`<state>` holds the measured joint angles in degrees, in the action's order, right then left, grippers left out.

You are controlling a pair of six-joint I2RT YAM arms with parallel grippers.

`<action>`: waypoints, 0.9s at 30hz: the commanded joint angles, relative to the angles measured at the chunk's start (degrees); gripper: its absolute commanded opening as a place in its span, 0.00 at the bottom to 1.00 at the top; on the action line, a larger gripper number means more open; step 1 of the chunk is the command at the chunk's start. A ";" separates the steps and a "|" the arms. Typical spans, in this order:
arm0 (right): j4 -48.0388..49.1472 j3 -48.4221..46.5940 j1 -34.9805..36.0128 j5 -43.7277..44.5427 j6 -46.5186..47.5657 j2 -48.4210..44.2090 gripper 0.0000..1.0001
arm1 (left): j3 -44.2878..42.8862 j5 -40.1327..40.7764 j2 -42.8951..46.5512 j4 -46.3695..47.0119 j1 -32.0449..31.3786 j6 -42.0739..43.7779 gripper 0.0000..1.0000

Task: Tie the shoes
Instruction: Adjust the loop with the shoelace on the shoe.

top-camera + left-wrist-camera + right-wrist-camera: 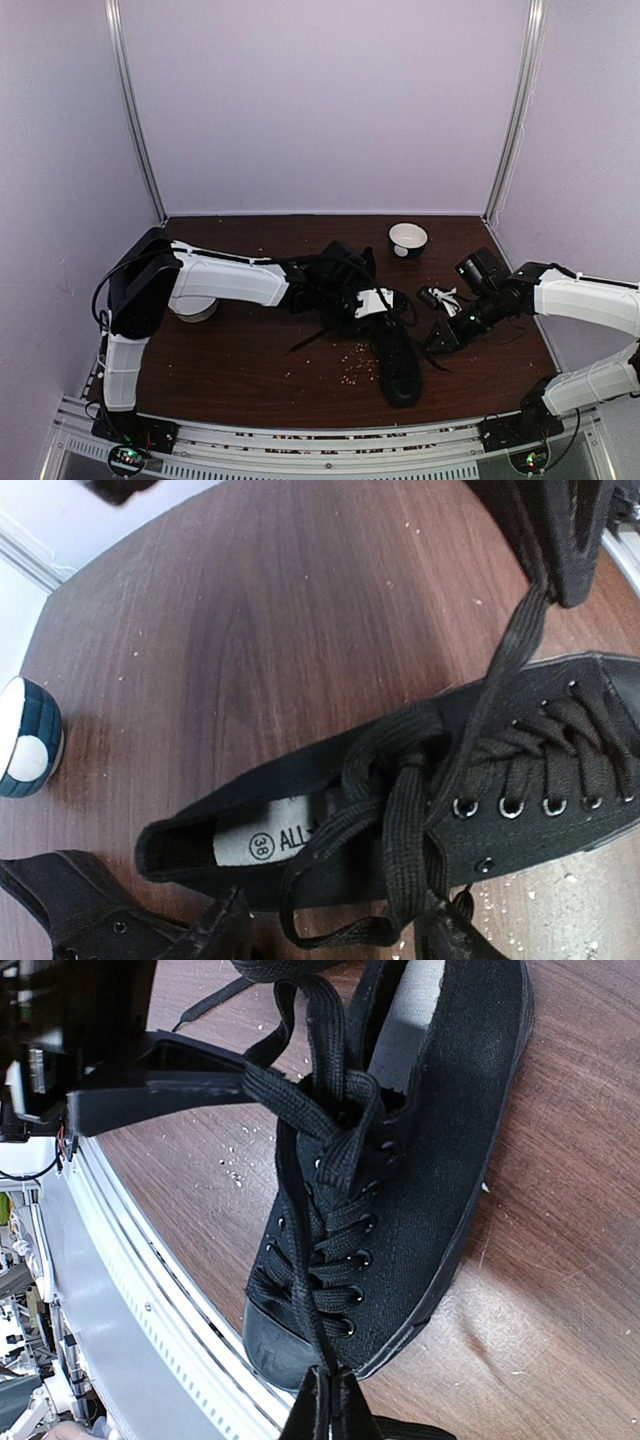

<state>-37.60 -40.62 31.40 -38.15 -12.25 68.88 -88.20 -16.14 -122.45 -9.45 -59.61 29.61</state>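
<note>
One black shoe (pixel 398 362) lies with its toe toward the near edge; it also shows in the left wrist view (pixel 520 770) and the right wrist view (pixel 420 1190). The second shoe (pixel 345 258) sits behind it, partly under my left arm. My left gripper (pixel 347 290) hovers over the first shoe's opening, its fingers (pixel 215 930) apart with a slack loop of lace (pixel 380 935) lying between them. My right gripper (pixel 335 1388) is shut on a lace (pixel 300 1250) that runs taut over the toe up to the knot area.
A white bowl (pixel 407 239) stands at the back right and another (pixel 195 309) under my left arm. Pale crumbs (pixel 350 366) are scattered left of the shoe. The metal rail (pixel 300 445) runs along the near edge, close to the toe.
</note>
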 commanded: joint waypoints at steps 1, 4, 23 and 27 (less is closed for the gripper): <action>0.95 0.57 -0.19 -0.58 -0.44 0.13 0.00 | -1.79 2.91 -1.51 0.23 0.20 0.46 0.55; 1.40 1.92 -0.20 -0.98 -1.43 -0.48 0.00 | -1.42 4.87 -1.74 1.27 0.20 0.40 0.47; 2.41 2.95 -0.35 -1.23 -1.81 0.49 0.00 | 8.38 -0.08 4.81 7.60 0.13 -0.59 0.00; 2.45 2.98 -0.50 -1.29 -1.70 0.41 0.00 | 10.06 -0.11 5.98 7.66 0.18 -1.04 0.00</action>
<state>-35.79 -38.26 31.35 -38.87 -13.91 69.19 -79.64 -15.22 -119.85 -5.23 -59.61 29.47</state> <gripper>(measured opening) 0.003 0.002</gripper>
